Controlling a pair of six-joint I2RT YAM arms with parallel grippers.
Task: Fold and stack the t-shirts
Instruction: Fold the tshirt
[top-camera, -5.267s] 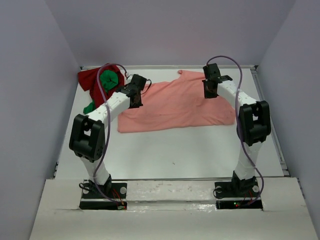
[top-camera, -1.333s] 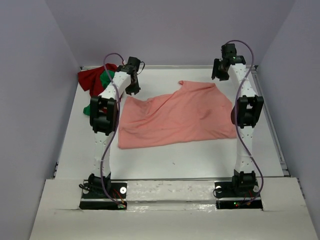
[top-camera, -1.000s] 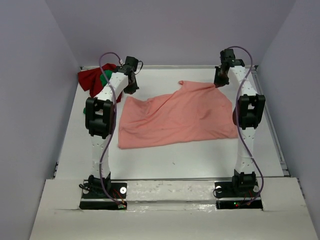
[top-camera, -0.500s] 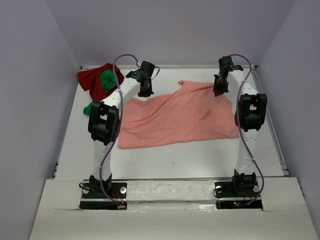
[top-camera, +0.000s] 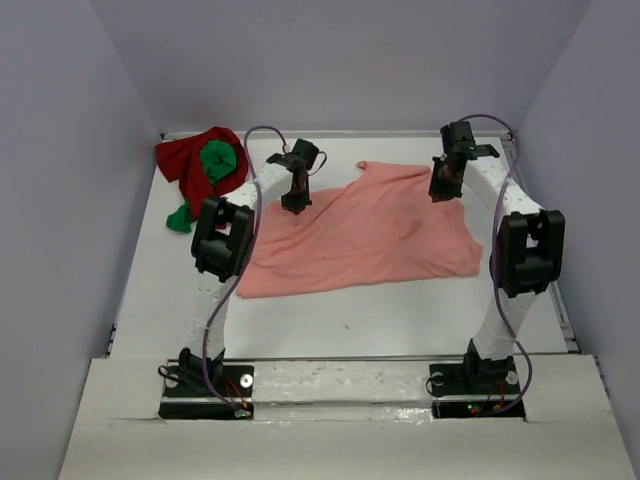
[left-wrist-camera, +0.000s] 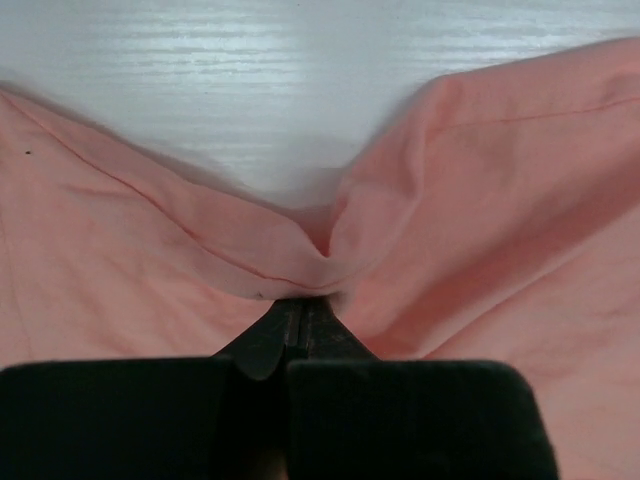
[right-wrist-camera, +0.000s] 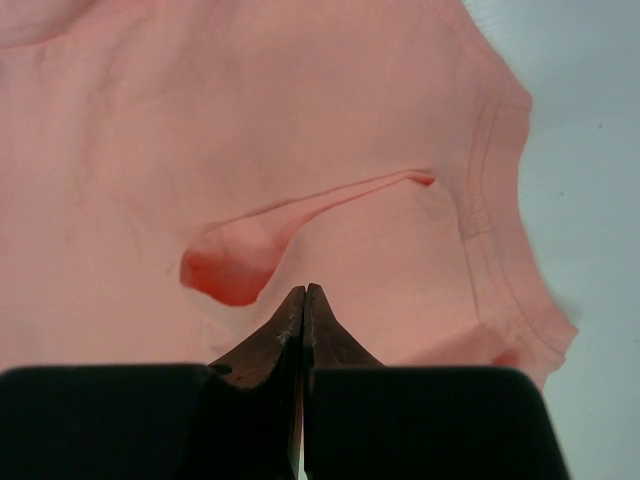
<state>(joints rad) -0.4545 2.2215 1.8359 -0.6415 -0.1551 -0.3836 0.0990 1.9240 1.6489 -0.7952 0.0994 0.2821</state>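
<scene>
T-shirt (top-camera: 370, 230), salmon-pink: far edge pinched in fully closed left gripper (top-camera: 296, 197), moved inward since earlier; right gripper (top-camera: 441, 188) closed above the shirt; arms outstretched, wrists down

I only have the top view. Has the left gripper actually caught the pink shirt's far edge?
Observer: Yes. The left wrist view shows the left gripper shut, with the pink shirt puckering into its tips.
Operator: And the right one?
Observer: In its wrist view the right gripper is shut too, close to the sleeve hem. A raised fold runs beside its tips, but I can't tell if cloth is pinched.
</scene>
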